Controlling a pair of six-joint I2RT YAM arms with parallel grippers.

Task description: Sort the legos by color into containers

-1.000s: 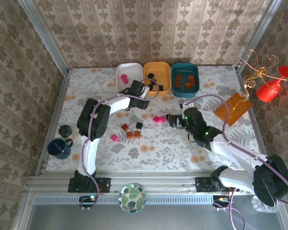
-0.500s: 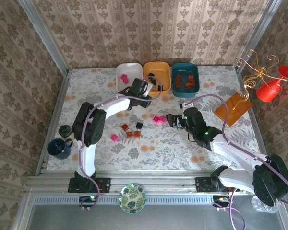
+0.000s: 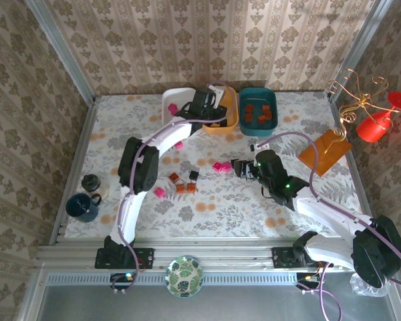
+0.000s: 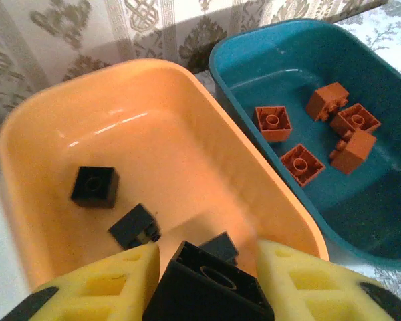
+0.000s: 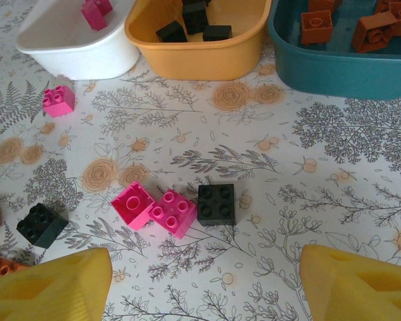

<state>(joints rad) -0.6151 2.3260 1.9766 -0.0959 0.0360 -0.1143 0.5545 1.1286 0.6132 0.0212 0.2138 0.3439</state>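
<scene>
A black brick (image 4: 207, 294) is being held over the orange tray (image 4: 47, 134).
The brick is being squeezed by the left claw (image 4: 207, 257); the right claw (image 5: 204, 286) is being held wide apart above two pink bricks (image 5: 174, 212) on the tabletop (image 5: 321, 167).

Black brick (image 4: 207, 293) cut off at bottom edge, teal tray (image 4: 374, 207) at right edge

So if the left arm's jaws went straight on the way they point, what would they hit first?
Probably the orange-yellow tray, on or near the closest loose black brick lying inside; depth is hard to judge.
</scene>
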